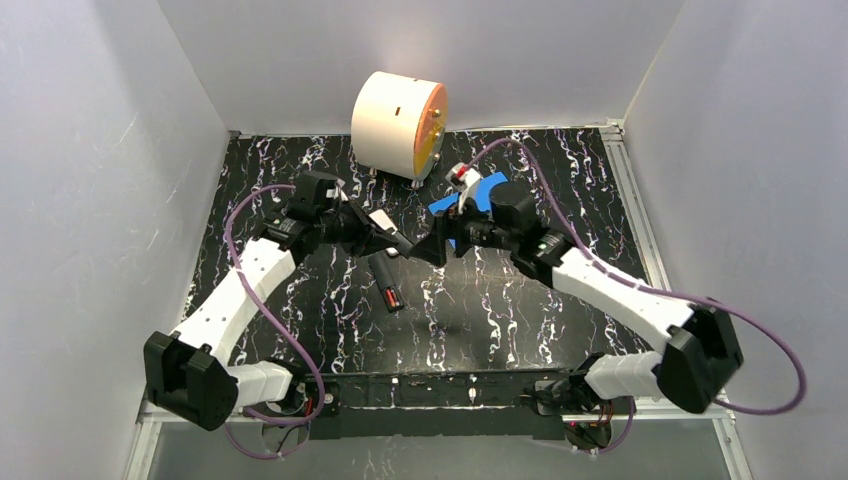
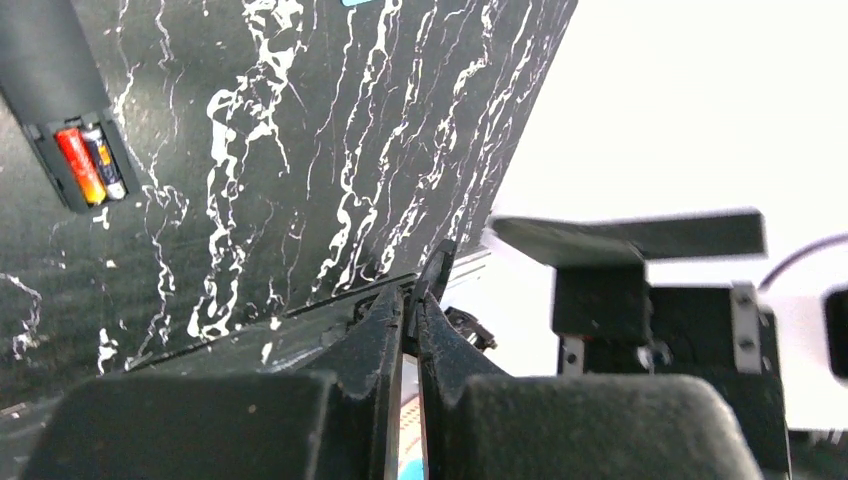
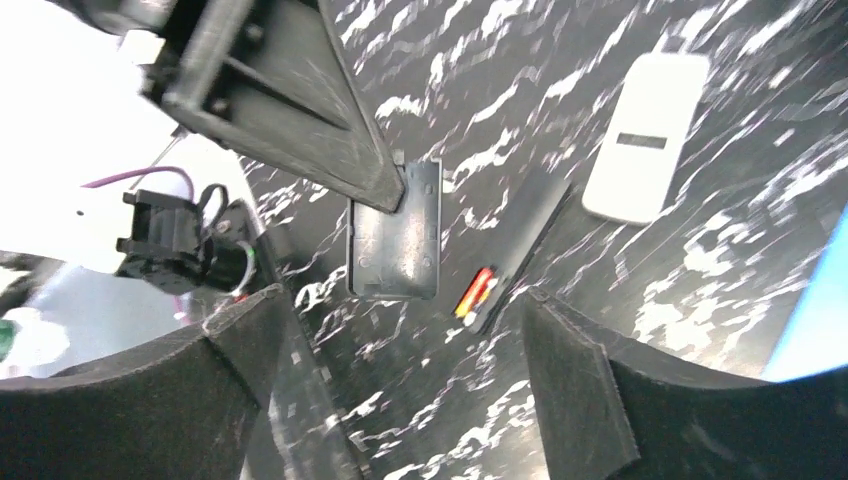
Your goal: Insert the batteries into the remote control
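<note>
The black remote control (image 1: 383,277) lies mid-table with its compartment open. An orange-red battery (image 2: 79,165) and a dark battery (image 2: 103,161) sit side by side in that compartment, and they show as a bright streak, the batteries (image 3: 475,291), in the right wrist view. My left gripper (image 1: 403,244) hovers above the remote and is shut on a thin black battery cover (image 3: 393,235). The cover's edge (image 2: 438,266) pokes out past the tips of the left gripper (image 2: 412,300). My right gripper (image 1: 432,250) faces it, almost tip to tip. That right gripper (image 3: 400,300) is open with nothing in it.
A white remote (image 3: 645,135) lies just beyond the black one. A blue object (image 1: 470,200) sits under the right arm's wrist. A large white and orange cylinder (image 1: 400,125) stands at the back. White walls enclose the table on three sides.
</note>
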